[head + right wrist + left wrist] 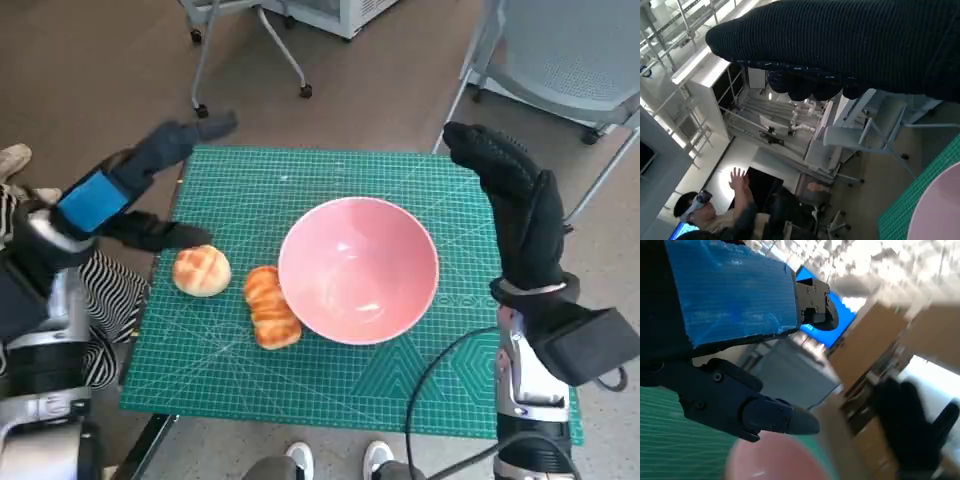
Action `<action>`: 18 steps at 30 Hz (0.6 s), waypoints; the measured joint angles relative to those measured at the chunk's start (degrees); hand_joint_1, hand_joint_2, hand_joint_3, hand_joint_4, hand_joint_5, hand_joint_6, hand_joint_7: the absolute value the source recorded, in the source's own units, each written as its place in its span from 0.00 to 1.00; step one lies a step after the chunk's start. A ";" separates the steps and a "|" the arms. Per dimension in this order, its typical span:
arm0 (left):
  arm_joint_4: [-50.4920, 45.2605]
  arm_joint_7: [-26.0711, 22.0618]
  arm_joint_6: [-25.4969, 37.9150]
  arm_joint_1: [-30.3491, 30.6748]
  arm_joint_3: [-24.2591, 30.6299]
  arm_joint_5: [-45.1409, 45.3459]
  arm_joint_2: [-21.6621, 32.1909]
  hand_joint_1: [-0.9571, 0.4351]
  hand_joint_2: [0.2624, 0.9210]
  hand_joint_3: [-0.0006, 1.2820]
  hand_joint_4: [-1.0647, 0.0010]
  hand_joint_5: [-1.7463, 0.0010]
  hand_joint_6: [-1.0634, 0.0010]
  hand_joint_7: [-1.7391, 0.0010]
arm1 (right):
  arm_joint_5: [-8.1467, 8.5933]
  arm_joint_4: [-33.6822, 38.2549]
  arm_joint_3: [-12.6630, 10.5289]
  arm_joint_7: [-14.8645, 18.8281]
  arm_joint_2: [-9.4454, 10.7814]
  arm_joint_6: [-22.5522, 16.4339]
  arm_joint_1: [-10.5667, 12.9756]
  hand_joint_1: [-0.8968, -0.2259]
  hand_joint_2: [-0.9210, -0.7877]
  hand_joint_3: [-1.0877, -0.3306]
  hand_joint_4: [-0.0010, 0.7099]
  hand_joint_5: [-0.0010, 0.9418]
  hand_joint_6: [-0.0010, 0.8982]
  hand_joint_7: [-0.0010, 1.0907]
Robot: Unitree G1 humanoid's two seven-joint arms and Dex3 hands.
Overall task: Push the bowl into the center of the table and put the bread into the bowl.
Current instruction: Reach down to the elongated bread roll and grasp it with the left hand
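Note:
A pink bowl [358, 268] sits empty on the green mat [330, 390], right of the middle. Its rim also shows in the left wrist view [772, 460] and the right wrist view [940, 210]. A croissant [271, 307] lies against the bowl's left side. Left of it is a round bun [201, 270]. My left hand [135, 185] is raised at the mat's left edge, fingers spread, holding nothing, high above the table. My right hand [515, 205] is lifted upright at the mat's right edge beside the bowl, fingers apart and empty.
A grey chair [570, 60] stands behind the table's right corner and a wheeled frame [250, 50] behind the left. A person's shoes [335, 458] show at the near edge, and striped cloth [110, 300] at the left. Another person [735, 215] sits far off.

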 measured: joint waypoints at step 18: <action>9.64 -4.90 -21.83 1.17 -4.79 4.65 5.47 0.41 0.88 0.00 0.56 0.99 0.61 0.82 | 0.35 0.68 0.10 -0.12 0.38 0.12 0.13 0.30 0.00 0.47 0.28 0.02 0.06 0.54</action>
